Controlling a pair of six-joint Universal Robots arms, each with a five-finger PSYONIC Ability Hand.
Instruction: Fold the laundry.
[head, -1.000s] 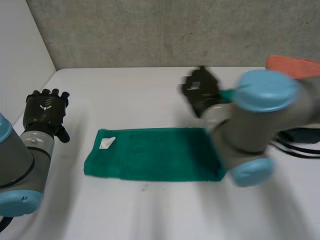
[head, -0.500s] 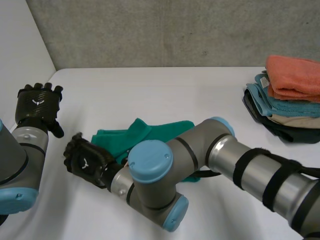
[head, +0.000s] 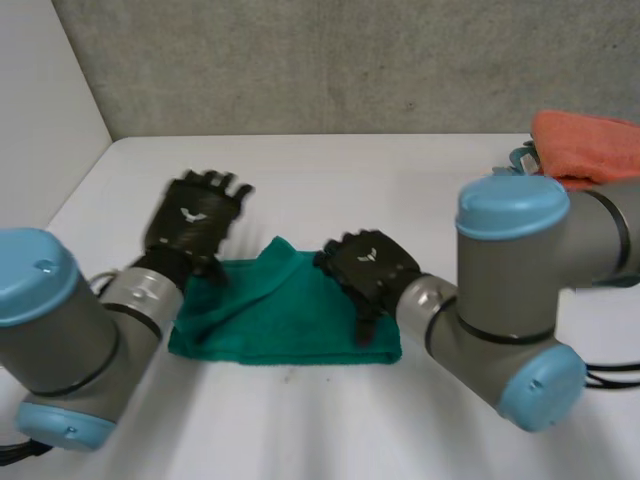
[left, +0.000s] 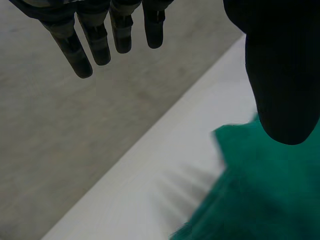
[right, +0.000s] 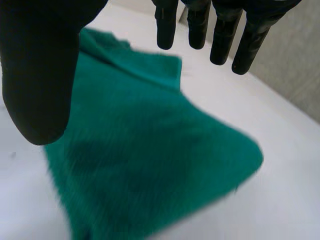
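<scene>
Cloth: green towel, rumpled.
Your left hand: fingers straight, empty, at its left edge.
Your right hand: fingers spread, empty, over its right half.

You can't see all of the cloth's right end, because the right hand lies over part of it. The left hand covers its far left corner. Right of the cloth, the right arm hides most of the stack; you get its orange top and a teal sliver. In both wrist views the cloth runs off the edge.
</scene>
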